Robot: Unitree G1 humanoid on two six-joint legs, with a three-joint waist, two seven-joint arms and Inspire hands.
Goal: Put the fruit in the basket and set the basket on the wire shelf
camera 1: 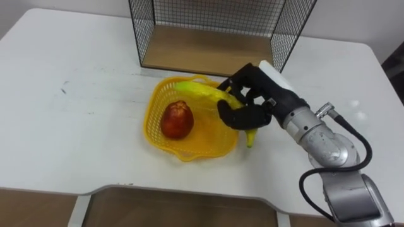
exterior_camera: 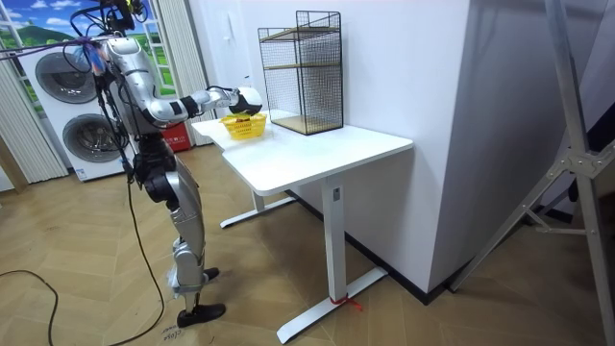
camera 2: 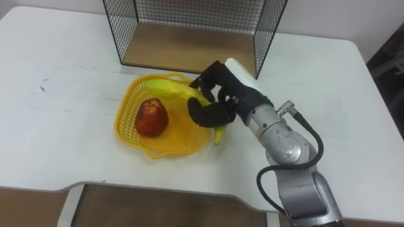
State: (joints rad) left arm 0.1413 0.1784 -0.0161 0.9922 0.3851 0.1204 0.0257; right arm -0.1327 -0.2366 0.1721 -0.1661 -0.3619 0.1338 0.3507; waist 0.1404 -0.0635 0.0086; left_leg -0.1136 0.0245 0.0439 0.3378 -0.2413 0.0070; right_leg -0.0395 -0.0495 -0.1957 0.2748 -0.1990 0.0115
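A yellow plastic basket (camera 1: pixel 165 140) (camera 2: pixel 129 142) sits on the white table (camera 1: pixel 76 107) in front of the wire shelf (camera 1: pixel 208 34). A red apple (camera 1: pixel 177 119) (camera 2: pixel 152 116) lies inside it. A banana (camera 1: pixel 203 92) (camera 2: pixel 170 89) stretches across the basket's far right rim, its lower tip (camera 1: pixel 250 139) hanging outside. My right hand (camera 1: pixel 251 101) (camera 2: pixel 218 101) is curled around the banana over that rim. In the room view I stand at the table's front edge with the right hand (exterior_camera: pixel 245 99) reaching over the basket (exterior_camera: pixel 244 126).
The wire shelf (camera 2: pixel 189 31) has a wooden floor (camera 1: pixel 208 53) and stands just behind the basket, its open side facing me. The table's front edge (camera 1: pixel 189 189) has a cut-out curve near me. Washing machines (exterior_camera: pixel 67 106) stand behind me in the room view.
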